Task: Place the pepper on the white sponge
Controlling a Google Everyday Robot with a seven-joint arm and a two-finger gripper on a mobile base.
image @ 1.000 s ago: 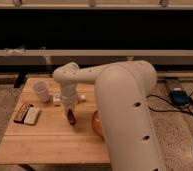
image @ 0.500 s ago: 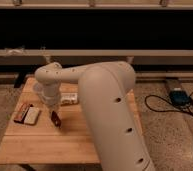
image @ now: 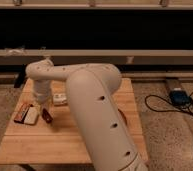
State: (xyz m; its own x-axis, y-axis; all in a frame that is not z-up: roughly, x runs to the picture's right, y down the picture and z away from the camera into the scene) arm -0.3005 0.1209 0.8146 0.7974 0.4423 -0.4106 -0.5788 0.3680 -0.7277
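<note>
My gripper [image: 43,110] hangs at the left of the wooden table [image: 65,140], at the end of the big white arm [image: 90,100]. It is shut on the pepper [image: 47,117], a small dark red piece that hangs from it just above the tabletop. The white sponge [image: 31,115] lies flat just left of the pepper, close to it. I cannot tell whether they touch.
A reddish-brown pad [image: 21,113] lies against the sponge's left side near the table's left edge. A white labelled box [image: 60,98] sits behind the gripper. An orange bowl's rim [image: 123,118] shows past the arm. Cables and a box [image: 179,96] lie on the floor at right.
The gripper has carried the pepper leftward across the table, from near the middle to just beside the white sponge. The arm now hides the cup seen earlier.
</note>
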